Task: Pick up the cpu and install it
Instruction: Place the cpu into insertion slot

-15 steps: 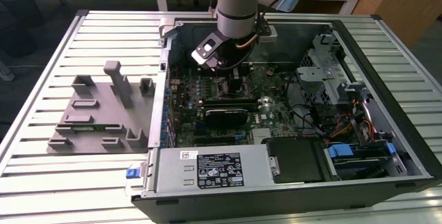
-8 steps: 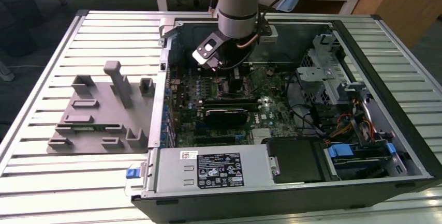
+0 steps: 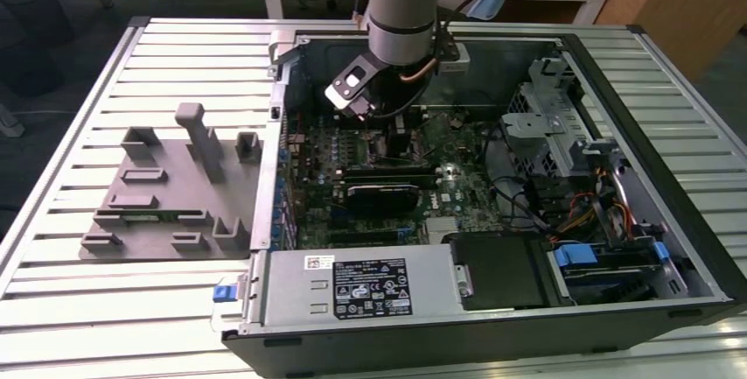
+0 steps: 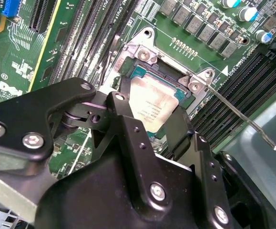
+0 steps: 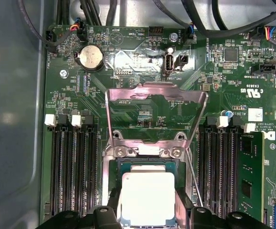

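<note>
CPU (image 5: 148, 196) sits square over the open socket (image 5: 147, 164); the load plate (image 5: 157, 89) is swung up and the lever (image 4: 223, 98) is released, leaving the way clear. The gripper (image 4: 149, 114) is narrowed to the chip's width, a finger against each side edge, seemingly gripping it level

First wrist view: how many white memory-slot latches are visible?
4. Two latches sit side by side on the coin battery's side of the cpu; two more sit across it, one capping the memory stick. Latches at the slots' other ends may be hidden.
</note>
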Controlling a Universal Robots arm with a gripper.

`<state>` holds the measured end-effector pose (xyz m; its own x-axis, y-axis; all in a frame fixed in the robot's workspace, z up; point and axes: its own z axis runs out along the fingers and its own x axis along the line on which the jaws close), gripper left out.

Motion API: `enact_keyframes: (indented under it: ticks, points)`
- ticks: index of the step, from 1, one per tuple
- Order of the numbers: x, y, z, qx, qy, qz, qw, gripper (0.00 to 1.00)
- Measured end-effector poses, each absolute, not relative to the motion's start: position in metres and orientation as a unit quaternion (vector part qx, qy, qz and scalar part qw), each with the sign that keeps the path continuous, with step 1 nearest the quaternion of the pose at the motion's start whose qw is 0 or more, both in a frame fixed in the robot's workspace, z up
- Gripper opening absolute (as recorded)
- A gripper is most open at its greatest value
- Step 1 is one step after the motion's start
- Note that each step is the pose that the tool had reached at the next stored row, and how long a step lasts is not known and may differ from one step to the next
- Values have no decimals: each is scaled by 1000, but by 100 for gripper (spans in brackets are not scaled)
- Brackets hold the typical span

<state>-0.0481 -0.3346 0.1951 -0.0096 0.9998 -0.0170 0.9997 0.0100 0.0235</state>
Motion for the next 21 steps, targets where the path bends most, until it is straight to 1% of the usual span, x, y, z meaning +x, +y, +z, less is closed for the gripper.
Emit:
enact_keyframes:
  ticks: [13,15,16,21]
  points:
    - [-48,-335,194,713,701,2,14,53]
    - [-48,-335,194,713,701,2,14,55]
    - [-48,-335,194,713,701,2,14,61]
    - [-48,-335,195,713,701,2,14,61]
